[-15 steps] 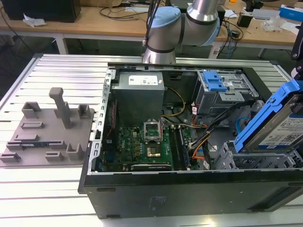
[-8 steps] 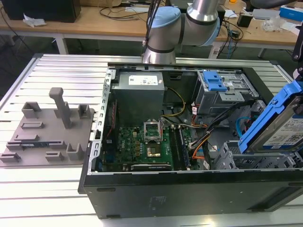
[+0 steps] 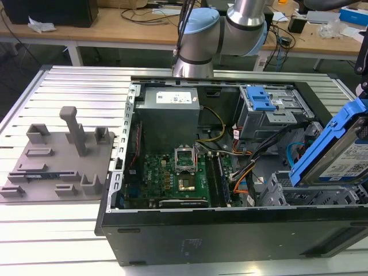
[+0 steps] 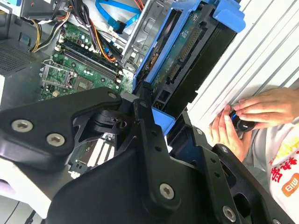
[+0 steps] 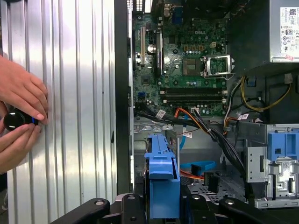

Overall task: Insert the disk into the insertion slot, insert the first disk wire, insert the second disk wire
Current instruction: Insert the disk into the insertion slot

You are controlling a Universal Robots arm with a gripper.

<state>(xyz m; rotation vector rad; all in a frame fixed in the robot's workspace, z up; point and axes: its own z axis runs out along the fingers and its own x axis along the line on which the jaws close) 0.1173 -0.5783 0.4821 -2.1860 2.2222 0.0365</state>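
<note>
The disk, a silver drive with a white label in a bright blue carrier, hangs tilted above the open computer case at the exterior view's right. In both wrist views my black gripper is shut on the carrier's blue end. The insertion slot, a grey perforated metal cage, lies just below and beside the raised disk, and its wall stands next to the carrier. The disk is outside the slot.
A taller grey bay with a blue latch stands behind the cage. Orange and blue cables run past the motherboard. A person's hands hold a small black object on the ribbed table. A grey fixture plate lies at the left.
</note>
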